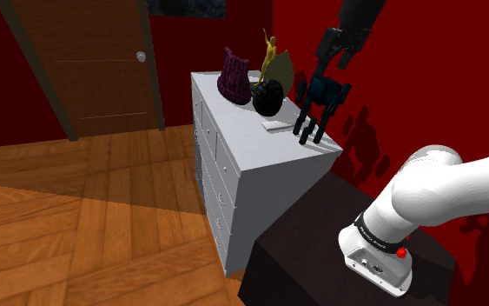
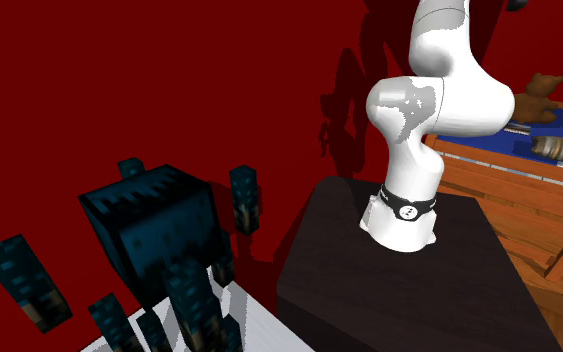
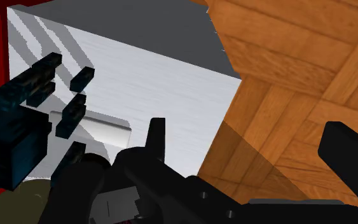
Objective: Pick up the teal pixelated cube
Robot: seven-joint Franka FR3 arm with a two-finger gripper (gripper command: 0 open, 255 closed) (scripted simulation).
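The teal pixelated cube (image 1: 322, 103) is a dark teal block with several blocky spikes sticking out. It stands at the near end of the white dresser top (image 1: 234, 117), close to the red wall. In the second exterior view the cube (image 2: 154, 228) looms large in the foreground. My black gripper (image 1: 332, 61) hangs a little above the cube, open and holding nothing. In the wrist view the gripper (image 3: 250, 146) has its fingers (image 3: 155, 135) spread wide over the dresser's edge and the floor, with the cube (image 3: 12, 143) off beyond one finger.
On the dresser behind the cube stand a black round object (image 1: 267, 97), a purple knitted thing (image 1: 233, 78), a yellow figurine (image 1: 271, 52) and a flat white slab (image 1: 275, 126). A wooden door (image 1: 86, 61) is far left. The dark stand (image 1: 346, 252) sits beside the dresser.
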